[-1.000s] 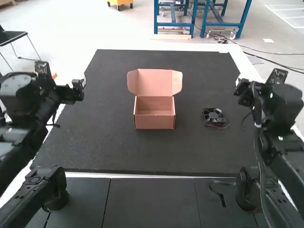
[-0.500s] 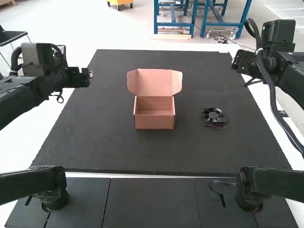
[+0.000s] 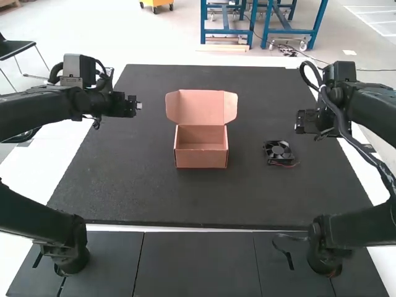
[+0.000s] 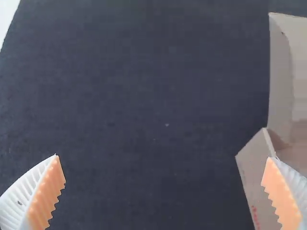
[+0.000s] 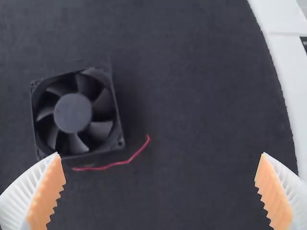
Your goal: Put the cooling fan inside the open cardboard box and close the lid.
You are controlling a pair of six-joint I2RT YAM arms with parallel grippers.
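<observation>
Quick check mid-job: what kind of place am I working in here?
Likely a robot test bench rather than a home: a black mat is the work surface, the left arm and right arm stand at its sides, and a cardboard box and cooling fan are laid out on it.

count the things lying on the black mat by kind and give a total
cardboard box: 1
cooling fan: 1
total: 2
</observation>
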